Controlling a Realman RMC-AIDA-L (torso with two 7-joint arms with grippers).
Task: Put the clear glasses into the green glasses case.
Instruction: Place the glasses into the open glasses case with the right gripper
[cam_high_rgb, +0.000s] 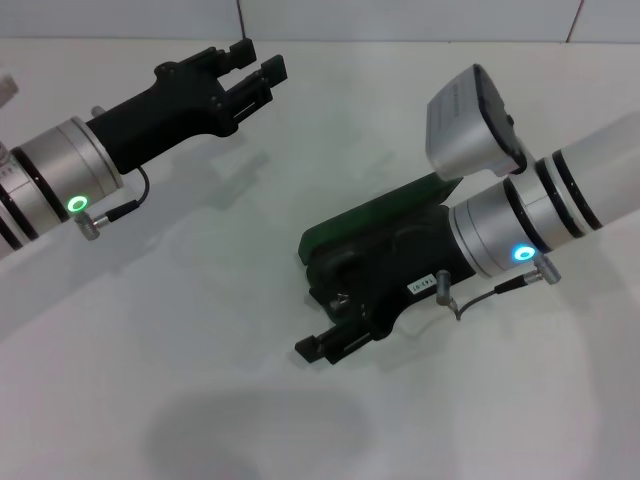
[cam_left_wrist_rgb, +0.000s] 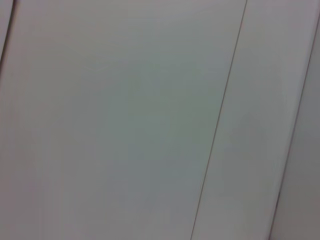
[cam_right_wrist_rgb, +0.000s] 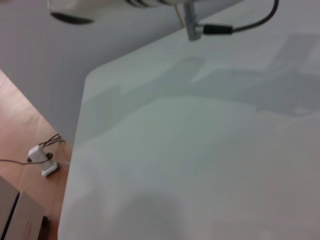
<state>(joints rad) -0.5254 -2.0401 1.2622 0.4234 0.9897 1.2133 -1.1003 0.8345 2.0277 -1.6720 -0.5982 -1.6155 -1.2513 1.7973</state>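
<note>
A white table (cam_high_rgb: 200, 380) fills the scene, seen from above and in front of the robot. The right claw (cam_high_rgb: 335, 345) reaches low over the middle of the table, its black body lying across the green glasses case (cam_high_rgb: 385, 205), so only a dark green strip of the case shows along the far side of the claw and arm. Whether the case lid is up or down cannot be told, since the arm covers most of it. The right claw's short black fingertips point toward the near left, just above the table; they are spread. The clear glasses cannot be made out anywhere. The left claw (cam_high_rgb: 255, 62) hovers well apart, toward the far left of the table, its two black fingers spread with a gap between them and nothing held. The right wrist camera shows the table's rounded corner (cam_right_wrist_rgb: 92, 77), a wooden floor (cam_right_wrist_rgb: 20, 130) below and a small white plug (cam_right_wrist_rgb: 42, 160) with cables there
</note>
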